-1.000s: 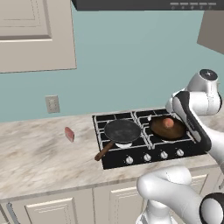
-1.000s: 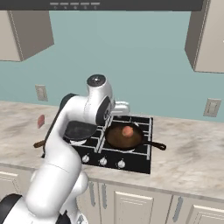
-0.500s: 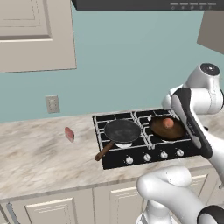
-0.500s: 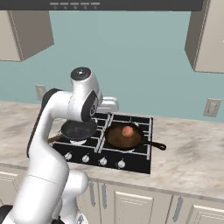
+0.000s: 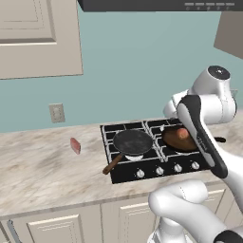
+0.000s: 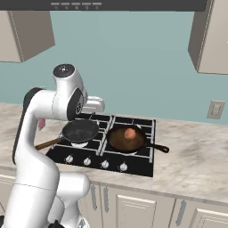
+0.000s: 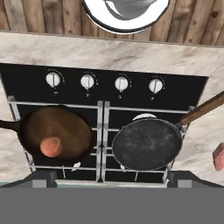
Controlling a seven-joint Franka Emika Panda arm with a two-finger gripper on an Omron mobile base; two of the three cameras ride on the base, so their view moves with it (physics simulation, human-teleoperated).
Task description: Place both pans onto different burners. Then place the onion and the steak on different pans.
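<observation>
On the marble desk (image 5: pixel 42 175) left of the cooktop (image 5: pixel 156 152) lies the steak (image 5: pixel 75 145), well apart from the released, empty end effector (image 7: pixel 111 177) above the pans, onion (image 6: pixel 129 133) already in the brown pan (image 6: pixel 126 139), black pan (image 5: pixel 132 142) bare.

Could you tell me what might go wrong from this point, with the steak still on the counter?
The steak lies flat on the counter, so the hand may slip off it. The black pan's wooden handle sticks out toward the steak and could get bumped. The onion could roll if its pan is knocked.
</observation>
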